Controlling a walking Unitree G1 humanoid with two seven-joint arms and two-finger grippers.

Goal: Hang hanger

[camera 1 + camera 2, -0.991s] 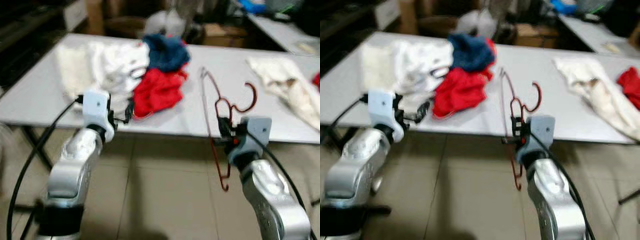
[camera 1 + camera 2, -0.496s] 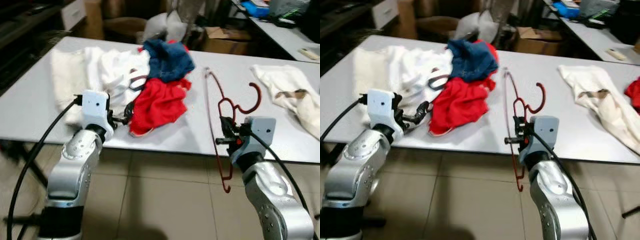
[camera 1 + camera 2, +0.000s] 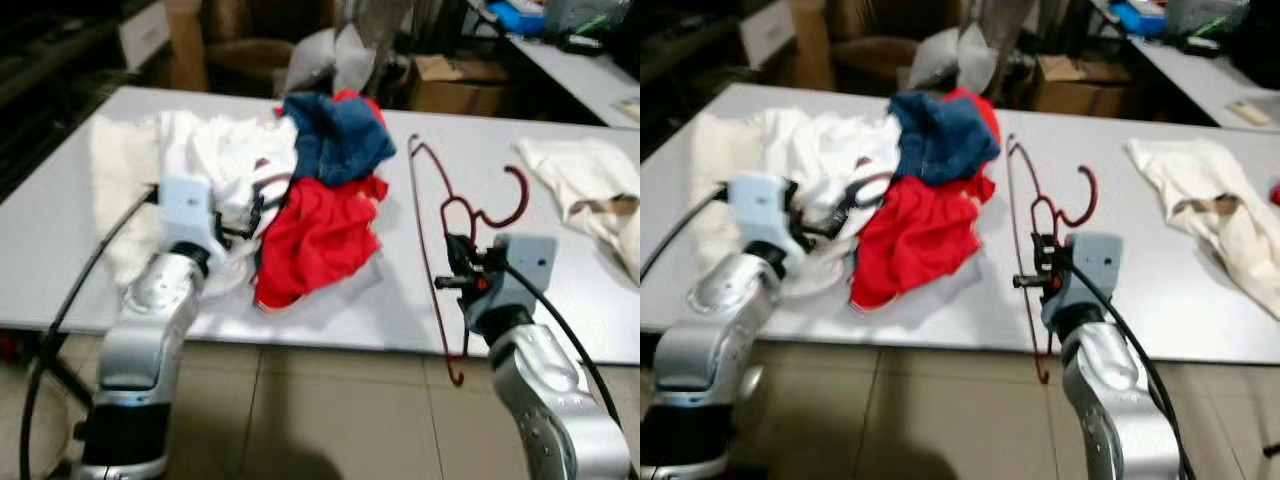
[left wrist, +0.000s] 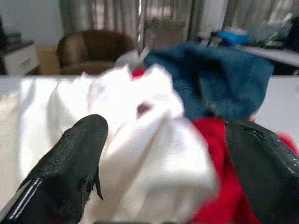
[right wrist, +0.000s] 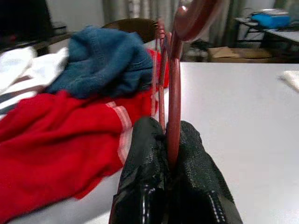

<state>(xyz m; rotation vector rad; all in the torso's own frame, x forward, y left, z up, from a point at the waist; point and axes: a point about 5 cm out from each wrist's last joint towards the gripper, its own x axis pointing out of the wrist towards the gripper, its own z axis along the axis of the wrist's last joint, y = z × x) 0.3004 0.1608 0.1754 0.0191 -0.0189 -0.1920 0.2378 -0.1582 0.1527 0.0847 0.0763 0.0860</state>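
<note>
Your right pincer [image 3: 457, 262] pinches the red hanger [image 3: 432, 215] upright over the bench's [image 3: 60, 270] front edge. Your left pincer [image 3: 245, 215] is spread over the white garment [image 3: 235, 150].

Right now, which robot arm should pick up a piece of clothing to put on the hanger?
Probably the left. The left gripper is open and right at the white garment in the clothes pile. The right gripper is busy, shut on the red hanger over the table.
</note>
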